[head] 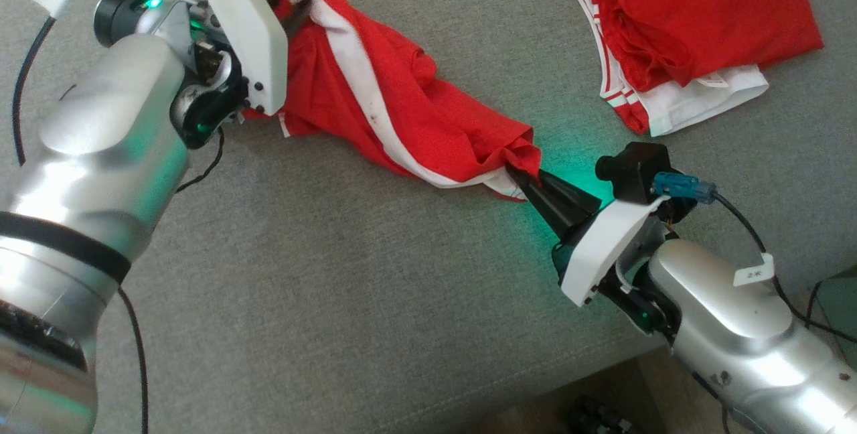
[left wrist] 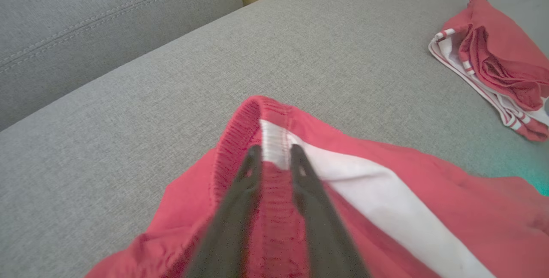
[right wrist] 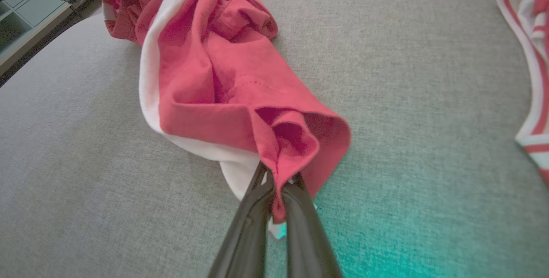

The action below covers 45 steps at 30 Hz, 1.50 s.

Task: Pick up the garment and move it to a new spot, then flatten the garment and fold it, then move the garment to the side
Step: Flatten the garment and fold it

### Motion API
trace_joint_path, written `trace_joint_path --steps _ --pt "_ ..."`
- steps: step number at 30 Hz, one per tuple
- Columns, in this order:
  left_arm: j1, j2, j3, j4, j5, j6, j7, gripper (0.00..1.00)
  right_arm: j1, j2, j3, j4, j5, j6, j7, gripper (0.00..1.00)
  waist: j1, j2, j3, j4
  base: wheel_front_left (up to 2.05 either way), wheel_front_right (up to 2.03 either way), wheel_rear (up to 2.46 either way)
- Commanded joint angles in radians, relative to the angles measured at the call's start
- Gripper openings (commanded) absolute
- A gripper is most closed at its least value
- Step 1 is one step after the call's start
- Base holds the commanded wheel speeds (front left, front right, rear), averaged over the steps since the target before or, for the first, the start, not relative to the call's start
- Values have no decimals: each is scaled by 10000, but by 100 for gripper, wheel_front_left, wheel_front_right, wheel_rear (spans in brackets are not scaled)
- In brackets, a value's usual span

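The garment (head: pixel 388 99) is a pair of red shorts with a white side stripe, stretched out crumpled on the grey sofa seat. My left gripper (head: pixel 294 15) is at its elastic waistband (left wrist: pixel 240 132). In the left wrist view its two dark fingers (left wrist: pixel 274 151) stand apart over the band's white part, with cloth showing between them. My right gripper (head: pixel 519 176) is shut on the bunched leg hem (right wrist: pixel 296 140) at the other end, and the pinched red cloth hangs between its fingertips (right wrist: pixel 276 183).
A second red and white garment (head: pixel 696 12) lies folded at the far right of the seat (head: pixel 335 286). The sofa's backrest (left wrist: pixel 85 12) rises beyond the waistband. The seat's front edge (head: pixel 602 360) runs near my right arm, where black cables (head: pixel 763 240) trail.
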State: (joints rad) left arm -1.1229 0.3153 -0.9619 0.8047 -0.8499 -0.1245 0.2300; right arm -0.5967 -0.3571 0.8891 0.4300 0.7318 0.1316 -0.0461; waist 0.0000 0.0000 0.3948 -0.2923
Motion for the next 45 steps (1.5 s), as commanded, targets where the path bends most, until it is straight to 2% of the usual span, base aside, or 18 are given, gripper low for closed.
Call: trace_joint_path --steps 1,8,14,21,30,33,37,38,45 --pt "-713 353 204 -181 -79 -61 -126 0 -68 0 35 -157 82 -9 -179 0 0 0 -10 18 0 0 0" --pt "-814 364 -422 -249 -474 -61 -403 0 -143 -137 133 120 208 -9 -323 0 0 0 -214 324 0 0 0" --pt "-776 402 -786 -515 -953 -61 -928 0 -340 -493 -189 309 136 -9 -586 0 0 0 -701 793 0 0 0" --pt "-478 727 -942 -1199 -1713 -61 -1660 0 -760 -1324 -1139 113 495 -9 -690 0 0 0 -1757 1690 0 0 0" --pt "394 1311 -625 -2223 -2458 -19 -2834 0 -1363 -2535 -1490 -689 1506 -9 9 0 0 0 -3664 2967 0 0 0" --pt "752 1500 -424 -2663 -2552 243 -3257 0 -1449 -2676 -1662 -769 1901 -9 197 0 0 0 -4168 3285 0 0 0" --pt "1349 1949 -141 -3535 -2660 791 -3763 0 -1246 -2562 -2166 -829 3150 -9 792 0 0 0 -4585 3584 0 0 0" --pt "1349 1949 -141 -3535 -2660 791 -3763 0 -1246 -2562 -2166 -829 3150 -9 792 0 0 0 -4585 3584 0 0 0" --pt "2768 2874 141 -5423 -2933 1798 -4216 0 -345 -2411 -2933 -1023 5548 -9 2358 0 0 0 -5007 3873 0 0 0"
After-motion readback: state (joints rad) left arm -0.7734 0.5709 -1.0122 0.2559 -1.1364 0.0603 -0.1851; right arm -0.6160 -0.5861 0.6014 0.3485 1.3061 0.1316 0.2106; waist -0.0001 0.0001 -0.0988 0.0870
